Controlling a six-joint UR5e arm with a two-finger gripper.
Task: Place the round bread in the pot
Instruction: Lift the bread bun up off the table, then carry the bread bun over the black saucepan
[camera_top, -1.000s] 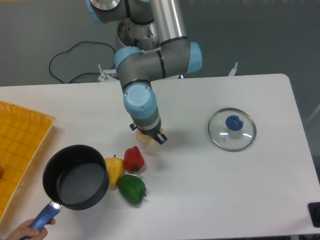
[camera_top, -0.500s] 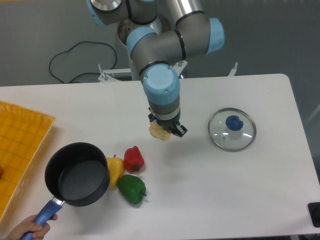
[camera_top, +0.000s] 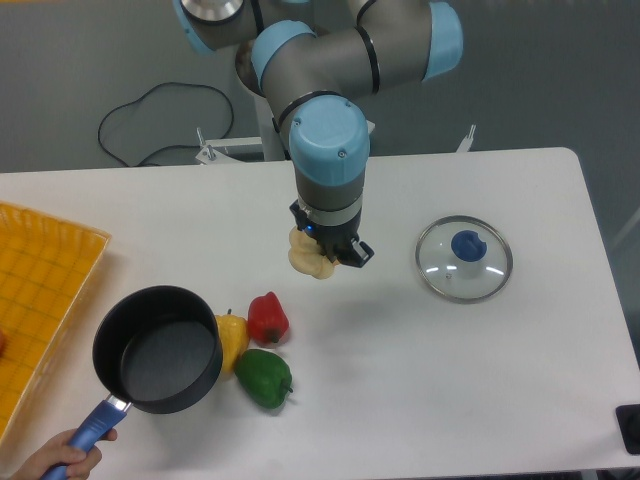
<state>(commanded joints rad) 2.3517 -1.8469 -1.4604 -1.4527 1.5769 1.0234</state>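
While pot (camera_top: 158, 350) sits lower left, pincer (camera_top: 328, 252) apparently clamps round bread (camera_top: 306, 255) aloft.

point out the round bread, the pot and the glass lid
round bread (camera_top: 308, 257), fixed camera view, on its pale lumpy side left of the fingers
pot (camera_top: 112, 344), fixed camera view, on the left of its black rim
glass lid (camera_top: 466, 244), fixed camera view, on its blue knob

Pale cream round bread (camera_top: 308, 257), black pot (camera_top: 158, 349) with dark grey inside and blue handle, beside it yellow pepper (camera_top: 231, 336), red pepper (camera_top: 267, 317), green pepper (camera_top: 263, 377), white desk (camera_top: 480, 380), yellow gridded tray (camera_top: 40, 290)
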